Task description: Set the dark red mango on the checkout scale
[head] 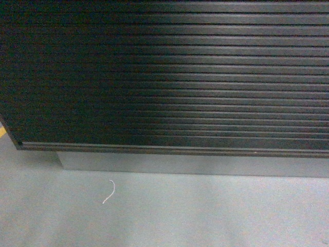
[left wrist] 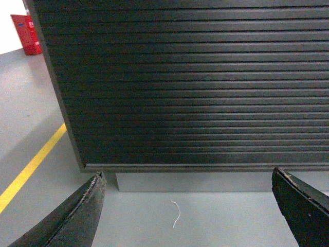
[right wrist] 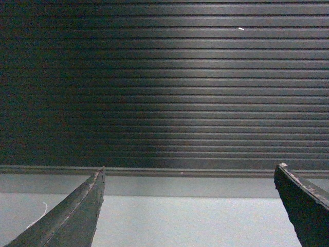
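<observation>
The left gripper (left wrist: 187, 206) has its jaws spread wide, the two dark fingers (left wrist: 77, 216) entering from the bottom corners of the left wrist view with nothing between them but grey floor (left wrist: 216, 216). The right gripper (right wrist: 190, 206) is likewise spread, its fingers (right wrist: 72, 216) far apart at the bottom corners of the right wrist view and holding nothing. Neither gripper shows in the head view. On the floor just ahead of the left jaws lies a short white curl of string (left wrist: 176, 213), also seen in the head view below the checkout and at the far left edge of the right wrist view. Beyond it stands the checkout (head: 169, 77), its dark front of horizontal slats filling most of all three views, with light falling across the middle and right of the slats. Along the bottom runs a grey plinth (head: 195, 164), set back a little from the left corner of the front. To the left of that corner a yellow line (left wrist: 33, 164) runs slantwise across the floor, and farther back, near a white wall, stands a red box (left wrist: 26, 33). A small white speck (right wrist: 241, 29) sits high on the slats in the right wrist view. The checkout's top surface lies above every view, so neither mango nor scale can be seen anywhere.
</observation>
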You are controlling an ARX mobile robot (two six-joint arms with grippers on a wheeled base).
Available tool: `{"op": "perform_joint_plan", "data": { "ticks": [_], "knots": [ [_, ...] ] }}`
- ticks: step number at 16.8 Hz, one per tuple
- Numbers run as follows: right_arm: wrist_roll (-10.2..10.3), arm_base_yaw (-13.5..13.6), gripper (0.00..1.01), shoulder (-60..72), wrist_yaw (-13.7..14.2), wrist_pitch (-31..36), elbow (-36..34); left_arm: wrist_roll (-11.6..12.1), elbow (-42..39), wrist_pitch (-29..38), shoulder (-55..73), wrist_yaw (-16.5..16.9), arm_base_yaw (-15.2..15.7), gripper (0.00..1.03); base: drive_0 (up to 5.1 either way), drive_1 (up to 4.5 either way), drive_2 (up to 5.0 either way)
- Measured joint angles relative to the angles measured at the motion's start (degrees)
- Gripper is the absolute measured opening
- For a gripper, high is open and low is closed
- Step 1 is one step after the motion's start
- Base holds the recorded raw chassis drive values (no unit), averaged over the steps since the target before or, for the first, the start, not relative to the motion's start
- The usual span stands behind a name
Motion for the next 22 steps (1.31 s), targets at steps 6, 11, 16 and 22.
{"op": "perform_joint_plan", "data": {
  "ticks": [6, 11, 16, 22],
  "knots": [
    [0.0, 0.0, 0.98, 0.0, 0.0, 0.1, 0.0, 0.0, 0.0, 0.2, 0.0, 0.0, 0.0, 0.98, 0.0, 4.31, -4.3],
    [0.0, 0.0, 0.98, 0.0, 0.0, -0.2, 0.0, 0.0, 0.0, -0.3, 0.0, 0.0, 0.0, 0.98, 0.0, 4.31, -4.3],
    [0.0, 0.0, 0.98, 0.0, 0.0, -0.1, 0.0, 0.0, 0.0, 0.0, 0.0, 0.0, 0.0, 0.98, 0.0, 4.31, -4.3],
    [0.0, 0.0, 0.98, 0.0, 0.0, -0.1, 0.0, 0.0, 0.0, 0.0, 0.0, 0.0, 0.0, 0.98, 0.0, 4.31, -4.3]
  ]
}}
